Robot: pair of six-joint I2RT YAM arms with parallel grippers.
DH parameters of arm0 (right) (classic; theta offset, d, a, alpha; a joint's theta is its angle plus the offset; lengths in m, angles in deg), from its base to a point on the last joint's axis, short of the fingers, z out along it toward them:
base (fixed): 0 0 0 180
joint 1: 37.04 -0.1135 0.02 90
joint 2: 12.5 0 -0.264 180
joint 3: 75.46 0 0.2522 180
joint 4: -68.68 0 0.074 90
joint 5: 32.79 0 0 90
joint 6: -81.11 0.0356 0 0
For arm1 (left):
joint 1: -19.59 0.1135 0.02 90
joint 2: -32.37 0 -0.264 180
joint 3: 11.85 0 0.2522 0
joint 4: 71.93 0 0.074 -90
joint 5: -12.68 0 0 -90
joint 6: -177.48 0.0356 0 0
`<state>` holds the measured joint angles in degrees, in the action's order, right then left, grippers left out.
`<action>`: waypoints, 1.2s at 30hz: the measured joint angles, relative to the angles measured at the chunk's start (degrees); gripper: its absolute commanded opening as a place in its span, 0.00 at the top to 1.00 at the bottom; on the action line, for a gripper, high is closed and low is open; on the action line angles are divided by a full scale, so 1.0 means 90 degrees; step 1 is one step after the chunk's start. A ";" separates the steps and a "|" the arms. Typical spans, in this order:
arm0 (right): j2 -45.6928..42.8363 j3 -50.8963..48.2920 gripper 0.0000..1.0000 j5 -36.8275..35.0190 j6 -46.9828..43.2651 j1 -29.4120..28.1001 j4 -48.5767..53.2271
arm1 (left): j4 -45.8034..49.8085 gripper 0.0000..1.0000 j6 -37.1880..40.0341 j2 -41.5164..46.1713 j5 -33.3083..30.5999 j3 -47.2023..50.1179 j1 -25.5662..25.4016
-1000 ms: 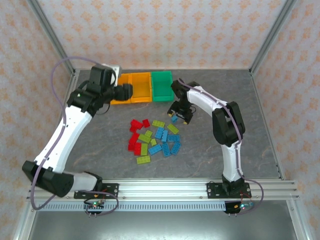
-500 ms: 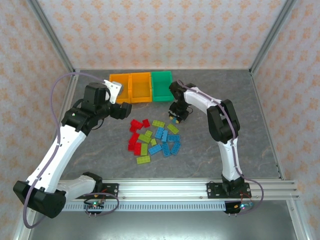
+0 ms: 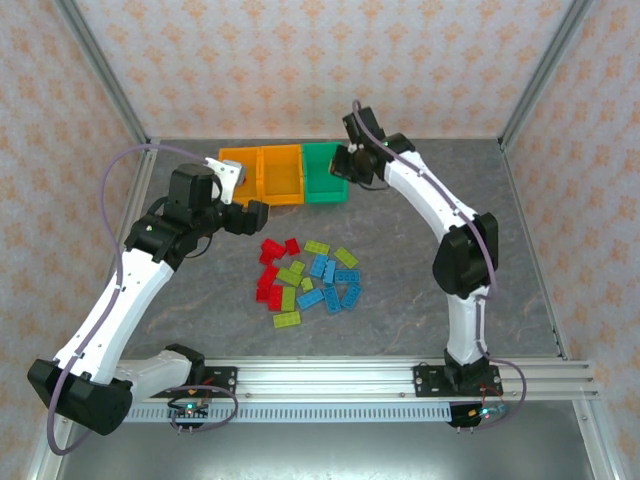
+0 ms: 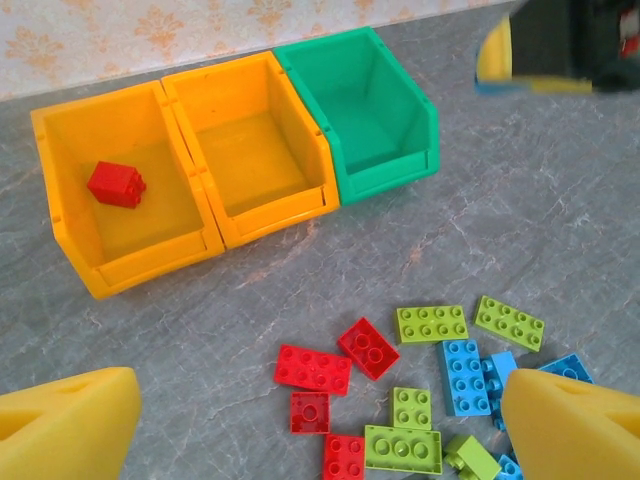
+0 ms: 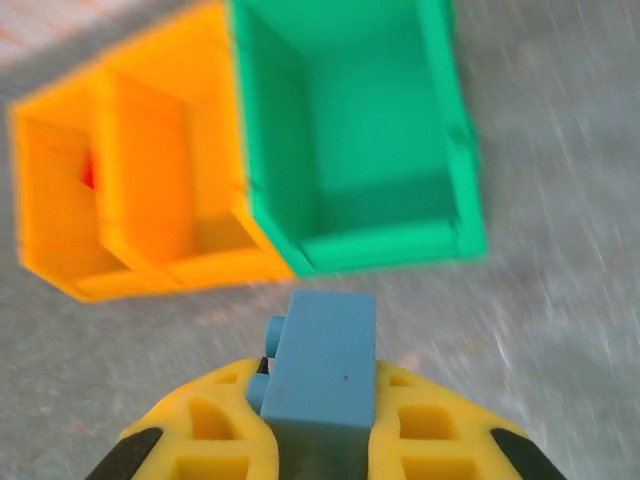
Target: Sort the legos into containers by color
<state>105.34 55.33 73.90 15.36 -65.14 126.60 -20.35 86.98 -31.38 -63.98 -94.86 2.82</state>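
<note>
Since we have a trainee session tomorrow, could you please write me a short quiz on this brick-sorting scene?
1. True or false: the right gripper holds a green brick.
2. The left orange bin contains: A nothing; B one red brick; C three blue bricks.
3. Is the left gripper open or shut?
Key: 1 false, it holds a blue brick; 2 B; 3 open.
</note>
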 measured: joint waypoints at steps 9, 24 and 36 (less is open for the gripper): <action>0.2662 0.3351 0.75 -0.0117 -0.0716 0.0044 0.0335 | -0.0019 0.01 -0.0969 0.0075 -0.0029 0.0199 0.0000; 0.3014 0.3553 0.39 0.0364 -0.0840 0.0107 0.0571 | -0.0313 0.01 -0.3245 -0.0262 0.0044 0.0867 -0.0457; -0.2307 -0.1739 0.31 0.0648 -0.0202 0.1010 0.0597 | 0.0177 0.04 -0.3917 -0.3048 -0.0172 -0.0731 -0.1792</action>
<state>84.57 39.68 79.74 13.55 -56.05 131.98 -18.75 51.73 -58.81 -65.53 -101.44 -13.31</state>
